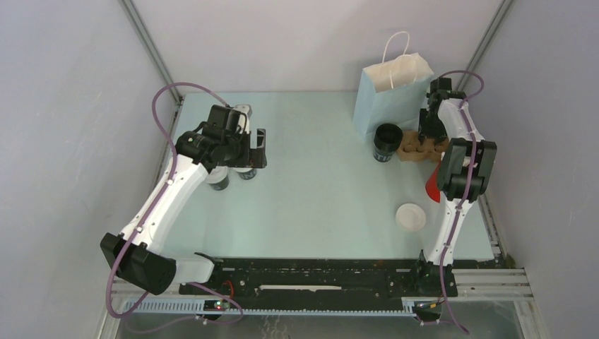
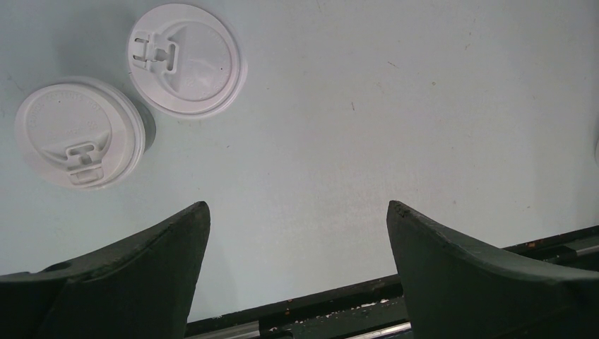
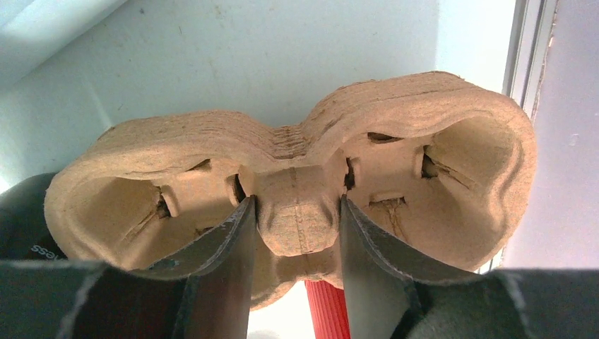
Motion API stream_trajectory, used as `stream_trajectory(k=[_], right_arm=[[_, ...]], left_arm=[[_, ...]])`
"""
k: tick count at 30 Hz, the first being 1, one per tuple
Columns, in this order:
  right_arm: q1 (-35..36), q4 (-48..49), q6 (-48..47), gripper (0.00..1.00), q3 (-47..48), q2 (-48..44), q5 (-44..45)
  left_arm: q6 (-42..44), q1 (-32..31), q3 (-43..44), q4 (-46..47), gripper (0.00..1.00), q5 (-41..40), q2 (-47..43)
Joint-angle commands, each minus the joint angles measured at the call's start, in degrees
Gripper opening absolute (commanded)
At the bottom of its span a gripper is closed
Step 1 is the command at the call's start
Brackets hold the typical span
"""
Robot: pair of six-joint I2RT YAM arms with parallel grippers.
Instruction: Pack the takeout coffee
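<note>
Top external: paper bag (image 1: 385, 95) at 1 o'clock, pulp cup carrier (image 1: 415, 150) beside it, empty; unlidded cup (image 1: 387, 140) alongside, loose lid (image 1: 411, 216) at 4. Nothing packed yet.
Left wrist: left gripper (image 2: 297, 208) gaping, empty; two lidded cups (image 2: 78, 134) at 10.
Right wrist: right gripper (image 3: 297, 201) pinching carrier's centre post.

**Half-Seen Things**

From above, the left arm (image 1: 169, 194) covers most of two cups (image 1: 220, 185), and the right arm (image 1: 463, 169) hides part of the cardboard carrier (image 1: 412, 149) and all but a sliver of a red thing (image 1: 431, 186). The right wrist view's left edge crops a black cup (image 3: 20, 220).
</note>
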Motion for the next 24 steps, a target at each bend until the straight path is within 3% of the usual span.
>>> stream_trajectory(k=[1,9,16,19,22,24], right_arm=[[-0.3,2.4,-0.7,0.41,-0.9,-7.0,2.2],[-1.0,4.4,-1.0,0.4,-6.1,-12.4,0.8],[-2.0,5.3,-0.2,0.45,-7.1,-11.4,-6.6],[-3.0,7.7,-1.4,0.42,-8.8,-12.2,-10.2],[-3.7,0.9,-0.9,0.41,-2.3,-9.2,-7.7],[-3.6,3.1,-2.4,0.44,-4.4,-9.5,-5.7]], left_arm=[[0.3,0.3,3.6,0.2,1.0,0.7,0.1],[-0.2,0.4,3.0,0.7,1.0,2.6,-0.2],[-0.8,0.4,1.9,1.2,1.0,4.3,-1.1],[-1.1,0.4,1.4,1.0,1.0,4.5,-2.0],[-1.1,0.4,0.5,0.9,1.0,4.7,-2.7],[-1.3,0.4,0.4,0.8,1.0,4.7,-2.9]])
